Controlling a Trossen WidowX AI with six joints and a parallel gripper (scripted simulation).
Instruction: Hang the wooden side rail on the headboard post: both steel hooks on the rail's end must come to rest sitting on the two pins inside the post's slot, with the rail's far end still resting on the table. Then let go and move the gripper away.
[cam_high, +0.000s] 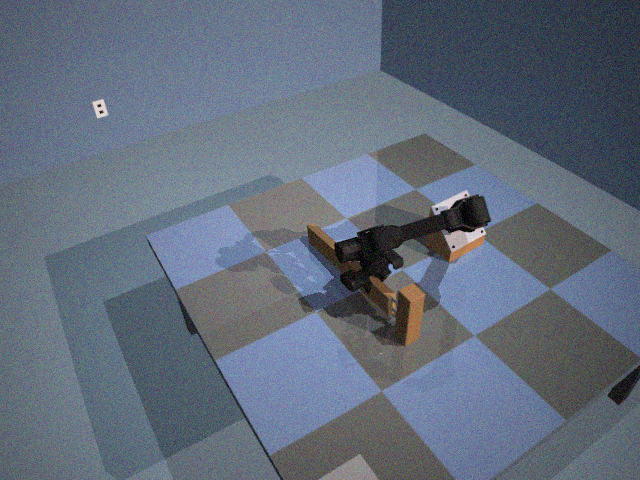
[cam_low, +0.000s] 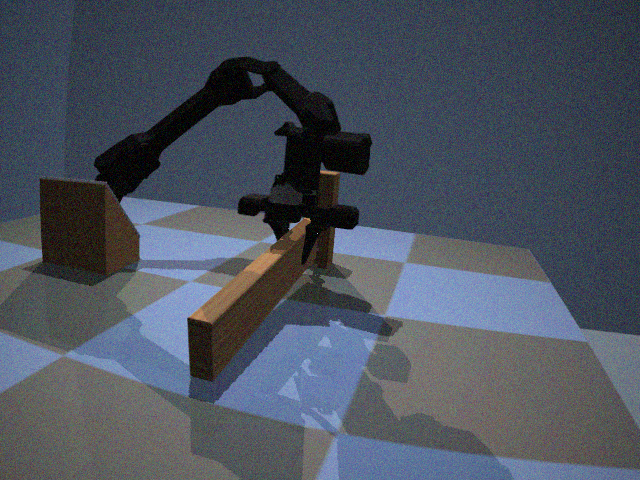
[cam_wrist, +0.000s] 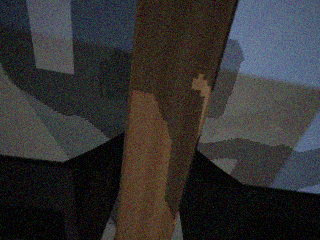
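Observation:
The wooden rail (cam_high: 323, 242) (cam_low: 248, 289) (cam_wrist: 175, 50) stands on its narrow edge, and its shadow shows below the far end, which looks slightly above the table (cam_high: 299, 382) (cam_low: 475, 289). My gripper (cam_high: 366, 283) (cam_low: 293, 248) (cam_wrist: 154, 137) is shut on the rail, nearer its hook end, with the fingers on either side. The upright headboard post (cam_high: 409, 317) (cam_low: 328, 196) stands just beyond that end. Small grey steel hooks (cam_high: 393, 305) show in the narrow gap beside the post. The slot and its pins are hidden, and I cannot tell whether the hooks touch them.
The arm's wooden base block (cam_high: 459, 254) (cam_low: 72, 227) with its white plate (cam_high: 462, 241) stands behind the rail in the top view. The table's left edge runs beyond the rail's far end there. Dark arm shadows cross the checkered top around the rail.

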